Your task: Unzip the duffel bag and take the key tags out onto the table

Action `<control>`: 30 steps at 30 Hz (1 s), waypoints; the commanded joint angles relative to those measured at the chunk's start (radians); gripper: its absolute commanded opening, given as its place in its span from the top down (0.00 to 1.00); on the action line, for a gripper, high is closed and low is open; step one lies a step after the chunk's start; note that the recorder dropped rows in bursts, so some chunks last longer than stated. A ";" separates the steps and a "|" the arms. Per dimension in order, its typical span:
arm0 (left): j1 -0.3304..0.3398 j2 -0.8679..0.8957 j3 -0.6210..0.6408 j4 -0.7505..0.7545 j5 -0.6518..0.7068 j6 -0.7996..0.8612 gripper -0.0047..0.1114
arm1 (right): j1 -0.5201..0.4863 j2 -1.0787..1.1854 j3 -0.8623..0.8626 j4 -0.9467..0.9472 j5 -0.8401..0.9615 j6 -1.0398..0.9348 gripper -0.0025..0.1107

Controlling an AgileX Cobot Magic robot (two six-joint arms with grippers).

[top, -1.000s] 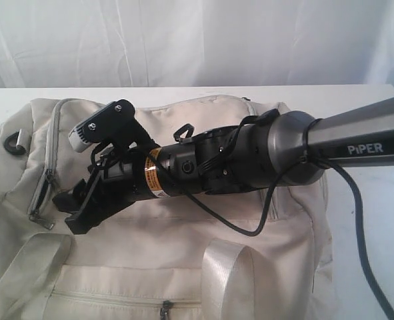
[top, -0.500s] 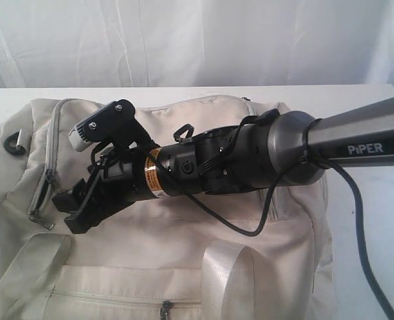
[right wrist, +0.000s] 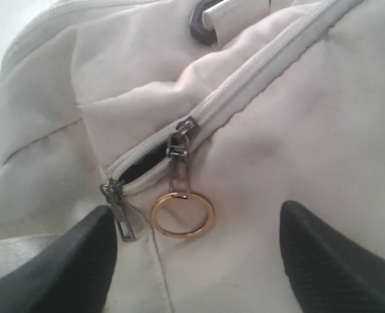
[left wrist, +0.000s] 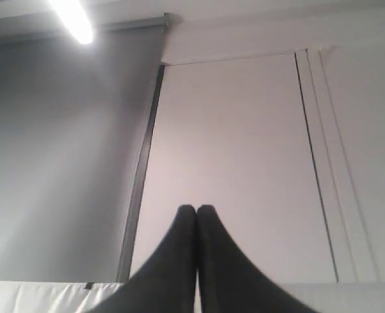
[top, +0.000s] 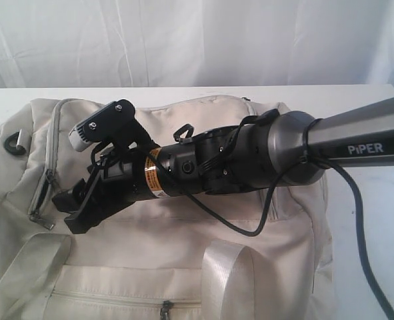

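Observation:
The cream-white duffel bag [top: 183,230] lies on the white table [top: 357,100] and fills the near part of the exterior view. My right gripper [top: 67,203] reaches across it to the bag's left end. It stands open [right wrist: 195,214] just above the main zip, holding nothing. A grey slider [right wrist: 179,140] with a gold ring [right wrist: 182,214] hangs between the fingertips [right wrist: 81,251]. A second slider [right wrist: 117,210] sits beside it, and a short dark gap [right wrist: 137,168] shows between them. The key tags are hidden. My left gripper [left wrist: 197,208] is shut on nothing, raised toward a wall.
The right arm's black cable [top: 363,253] trails over the table at the right. A pale webbing handle [top: 227,273] and the zipped side pocket [top: 165,308] lie at the near edge. A black D-ring [top: 11,143] sits at the bag's left end. A white curtain hangs behind.

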 commanded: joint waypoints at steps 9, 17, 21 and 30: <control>-0.007 -0.007 0.153 0.017 -0.203 0.147 0.96 | 0.001 -0.002 -0.008 -0.003 -0.006 0.002 0.40; -0.025 -0.090 0.285 0.017 -0.291 0.310 0.96 | 0.001 -0.002 -0.008 -0.003 -0.001 0.002 0.40; -0.032 -0.152 0.353 0.017 -0.264 0.170 0.96 | 0.001 -0.002 -0.008 -0.003 -0.001 0.002 0.40; -0.032 -0.257 0.540 0.017 -0.279 0.113 0.96 | 0.001 -0.002 -0.006 -0.005 -0.001 0.002 0.40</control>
